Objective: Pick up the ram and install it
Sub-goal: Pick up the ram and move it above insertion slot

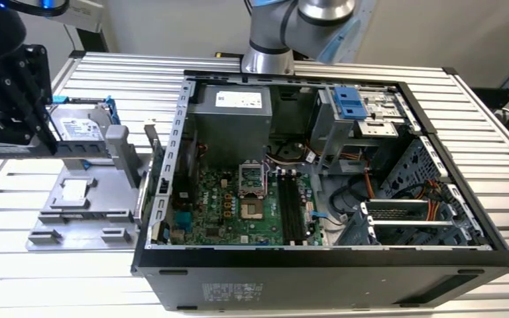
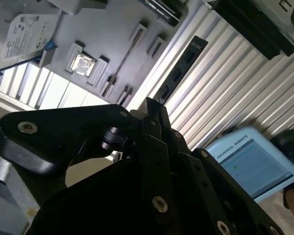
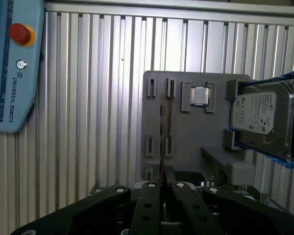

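On the gray fixture [image 3: 191, 142], the ram [image 3: 161, 125] stands beside processor [image 3: 200, 96] and hard drive [image 3: 259, 117].

Dark capital lettering, a maker's name, runs along the blue edge of the teach pendant [image 3: 12, 68], off to one side of the end effector [image 3: 162, 188]. On its other side, the hard drive [image 3: 288, 128] carries a white printed label [image 3: 255, 110], its print too fine to read. Well away from the end effector, a white sticker [image 1: 238, 99] on the power supply [image 1: 228, 132] and a grey sticker [image 1: 232, 291] on the computer case [image 1: 343, 285] are both illegible.

Wrist views close (shared grey fixture [image 3: 196, 132])
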`<state>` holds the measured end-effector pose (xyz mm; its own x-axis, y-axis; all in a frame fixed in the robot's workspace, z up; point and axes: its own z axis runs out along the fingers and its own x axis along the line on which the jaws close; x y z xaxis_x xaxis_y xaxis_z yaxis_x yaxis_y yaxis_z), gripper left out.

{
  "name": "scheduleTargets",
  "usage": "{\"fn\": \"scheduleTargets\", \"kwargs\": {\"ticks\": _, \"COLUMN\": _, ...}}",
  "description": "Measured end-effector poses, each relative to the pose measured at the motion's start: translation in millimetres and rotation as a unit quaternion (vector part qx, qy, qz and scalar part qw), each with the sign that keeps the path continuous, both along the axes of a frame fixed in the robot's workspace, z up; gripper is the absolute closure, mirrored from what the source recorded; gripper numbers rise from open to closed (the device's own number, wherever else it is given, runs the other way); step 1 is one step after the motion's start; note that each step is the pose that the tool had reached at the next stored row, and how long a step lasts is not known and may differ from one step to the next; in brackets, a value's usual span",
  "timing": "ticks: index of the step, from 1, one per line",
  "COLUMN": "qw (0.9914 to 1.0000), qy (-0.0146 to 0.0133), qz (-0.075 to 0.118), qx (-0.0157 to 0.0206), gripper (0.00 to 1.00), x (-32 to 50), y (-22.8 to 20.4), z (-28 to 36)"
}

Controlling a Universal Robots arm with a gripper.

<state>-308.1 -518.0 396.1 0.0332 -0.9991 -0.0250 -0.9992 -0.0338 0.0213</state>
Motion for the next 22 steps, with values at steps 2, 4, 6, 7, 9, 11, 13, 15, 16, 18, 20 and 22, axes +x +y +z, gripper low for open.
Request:
{"fn": "scheduleTargets", "kwargs": {"ticks": 2, "qw": 1.00000, "qy": 0.0012, "qz": 0.000, "qx": 0.0001, "gripper": 1.00, "x": 6.2, "y": 0.0, "z": -0.1}}
{"fn": "scheduleTargets", "kwargs": {"ticks": 4, "qw": 1.00000, "qy": 0.0024, "qz": 0.000, "qx": 0.0000, "gripper": 1.00, "x": 12.2, "y": -0.1, "z": 0.0}}
{"fn": "scheduleTargets", "kwargs": {"ticks": 6, "qw": 0.99999, "qy": 0.0037, "qz": 0.000, "qx": 0.0000, "gripper": 1.00, "x": 18.3, "y": -0.1, "z": 0.0}}
{"fn": "scheduleTargets", "kwargs": {"ticks": 7, "qw": 0.99999, "qy": 0.0044, "qz": 0.000, "qx": 0.0000, "gripper": 1.00, "x": 21.7, "y": -0.2, "z": 0.0}}
{"fn": "scheduleTargets", "kwargs": {"ticks": 9, "qw": 0.99998, "qy": 0.0056, "qz": 0.000, "qx": 0.0000, "gripper": 1.00, "x": 27.7, "y": -0.2, "z": 0.0}}
{"fn": "scheduleTargets", "kwargs": {"ticks": 11, "qw": 0.99998, "qy": 0.0070, "qz": 0.000, "qx": 0.0000, "gripper": 1.00, "x": 34.2, "y": -0.3, "z": 0.0}}
{"fn": "scheduleTargets", "kwargs": {"ticks": 13, "qw": 0.99997, "qy": 0.0083, "qz": 0.000, "qx": 0.0000, "gripper": 1.00, "x": 40.5, "y": -0.3, "z": 0.0}}
{"fn": "scheduleTargets", "kwargs": {"ticks": 15, "qw": 0.99995, "qy": 0.0097, "qz": 0.000, "qx": 0.0000, "gripper": 1.00, "x": 47.1, "y": -0.4, "z": 0.0}}
{"fn": "scheduleTargets", "kwargs": {"ticks": 16, "qw": 0.99995, "qy": 0.0104, "qz": 0.000, "qx": 0.0000, "gripper": 1.00, "x": 50.5, "y": -0.4, "z": 0.0}}
{"fn": "scheduleTargets", "kwargs": {"ticks": 18, "qw": 0.99993, "qy": 0.0118, "qz": 0.000, "qx": 0.0000, "gripper": 1.00, "x": 57.2, "y": -0.5, "z": 0.0}}
{"fn": "scheduleTargets", "kwargs": {"ticks": 20, "qw": 0.99991, "qy": 0.0131, "qz": 0.000, "qx": 0.0001, "gripper": 1.00, "x": 64.1, "y": -0.5, "z": -0.1}}
{"fn": "scheduleTargets", "kwargs": {"ticks": 22, "qw": 0.99990, "qy": 0.0145, "qz": 0.000, "qx": 0.0001, "gripper": 1.00, "x": 71.0, "y": -0.6, "z": 0.0}}
